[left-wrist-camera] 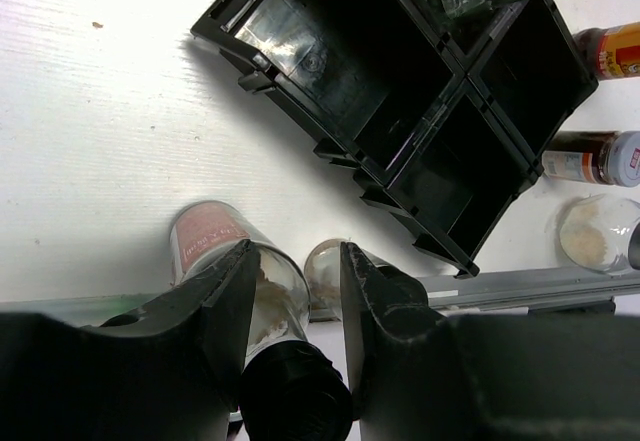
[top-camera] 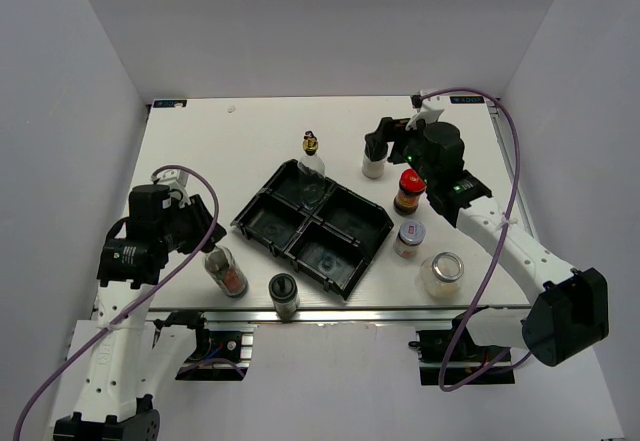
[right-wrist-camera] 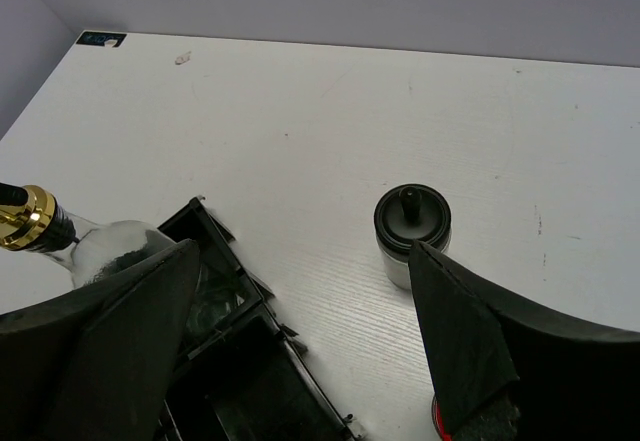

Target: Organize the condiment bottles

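Note:
My left gripper (top-camera: 207, 239) is opening around a black-capped bottle with a red label (top-camera: 226, 272), which is tilted near the table's front left; the wrist view shows its neck between the jaws (left-wrist-camera: 270, 301). A second black-capped bottle (top-camera: 284, 296) stands at the front edge. The clear gold-spouted bottle (top-camera: 311, 161) stands in the tray's far compartment. My right gripper (top-camera: 384, 143) is open and empty above the black-capped white shaker (top-camera: 374, 164), which also shows in the right wrist view (right-wrist-camera: 411, 229). The red-lidded dark jar (top-camera: 409, 193), silver-lidded jar (top-camera: 408, 239) and wide clear jar (top-camera: 442, 274) stand right of the tray.
The black four-compartment tray (top-camera: 262, 199) lies diagonally at the table's middle, with three compartments empty. The table's metal front rail (left-wrist-camera: 540, 283) runs just in front of the front bottles. White walls enclose the left, right and back.

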Robot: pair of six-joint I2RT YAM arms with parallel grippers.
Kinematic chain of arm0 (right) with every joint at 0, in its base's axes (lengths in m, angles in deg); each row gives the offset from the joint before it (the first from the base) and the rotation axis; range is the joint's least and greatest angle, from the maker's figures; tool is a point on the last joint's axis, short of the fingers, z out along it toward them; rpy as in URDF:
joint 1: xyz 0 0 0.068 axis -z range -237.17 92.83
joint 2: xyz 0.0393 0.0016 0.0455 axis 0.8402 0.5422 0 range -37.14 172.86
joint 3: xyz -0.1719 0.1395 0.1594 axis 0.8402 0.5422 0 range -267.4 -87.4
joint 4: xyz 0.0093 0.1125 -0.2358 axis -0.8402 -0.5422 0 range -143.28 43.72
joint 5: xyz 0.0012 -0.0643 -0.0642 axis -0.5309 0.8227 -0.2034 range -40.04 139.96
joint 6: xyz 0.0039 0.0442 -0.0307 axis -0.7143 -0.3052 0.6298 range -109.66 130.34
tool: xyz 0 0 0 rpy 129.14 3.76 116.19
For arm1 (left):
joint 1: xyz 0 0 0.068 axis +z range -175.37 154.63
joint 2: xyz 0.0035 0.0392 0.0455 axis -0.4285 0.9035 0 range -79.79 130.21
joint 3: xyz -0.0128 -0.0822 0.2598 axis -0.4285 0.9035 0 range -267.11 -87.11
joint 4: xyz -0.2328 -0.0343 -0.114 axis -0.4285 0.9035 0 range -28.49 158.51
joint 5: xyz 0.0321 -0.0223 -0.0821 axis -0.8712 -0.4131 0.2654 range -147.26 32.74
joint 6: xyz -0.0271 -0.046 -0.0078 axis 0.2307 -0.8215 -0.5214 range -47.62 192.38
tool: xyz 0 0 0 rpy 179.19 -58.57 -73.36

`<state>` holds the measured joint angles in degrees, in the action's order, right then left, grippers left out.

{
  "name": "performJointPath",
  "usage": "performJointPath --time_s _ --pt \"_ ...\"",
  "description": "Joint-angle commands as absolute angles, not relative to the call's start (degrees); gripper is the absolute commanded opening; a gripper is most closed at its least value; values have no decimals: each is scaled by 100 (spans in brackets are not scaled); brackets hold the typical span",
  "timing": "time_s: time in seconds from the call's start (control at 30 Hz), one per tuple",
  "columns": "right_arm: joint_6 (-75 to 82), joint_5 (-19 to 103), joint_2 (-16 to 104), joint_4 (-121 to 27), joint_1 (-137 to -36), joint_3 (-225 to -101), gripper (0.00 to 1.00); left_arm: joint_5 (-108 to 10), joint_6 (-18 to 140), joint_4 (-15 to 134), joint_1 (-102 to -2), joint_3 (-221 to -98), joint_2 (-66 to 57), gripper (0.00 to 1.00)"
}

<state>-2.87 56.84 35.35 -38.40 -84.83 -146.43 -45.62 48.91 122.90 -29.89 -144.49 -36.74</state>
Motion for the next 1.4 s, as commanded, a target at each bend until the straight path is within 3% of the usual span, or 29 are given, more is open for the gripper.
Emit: performJointPath --time_s 0.0,0.23,0.47,0.63,0.9,1.13,1.33,1.37 --pt "-363 5533 3572 -3520 -8406 -14611 89 -4356 4795 12278 -3047 -14415 -3655 43" --pt "-433 5392 3519 -3407 -8274 -14506 89 -4119 4698 12119 -3170 -14003 -3883 72" --pt "-557 5172 3581 -3353 -8230 -14444 89 -4082 4689 12154 -3249 -13993 -4068 84" --pt "-636 5137 3625 -3353 -8178 -14427 89 -4424 4759 12426 -3258 -14011 -4112 84" --pt "-741 5058 3651 -3309 -8134 -14356 89 -5303 4698 12629 -3258 -13949 -4341 82" --pt "-794 5049 3713 -3318 -8063 -14365 89 -5243 4671 12260 -3258 -13633 -4270 72" --pt "-794 5049 3713 -3309 -7984 -14356 89 -5120 4645 11961 -3258 -13729 -4191 50" --pt "-785 5049 3721 -3309 -7958 -14356 89 -5102 4636 11935 -3258 -13755 -4174 42"
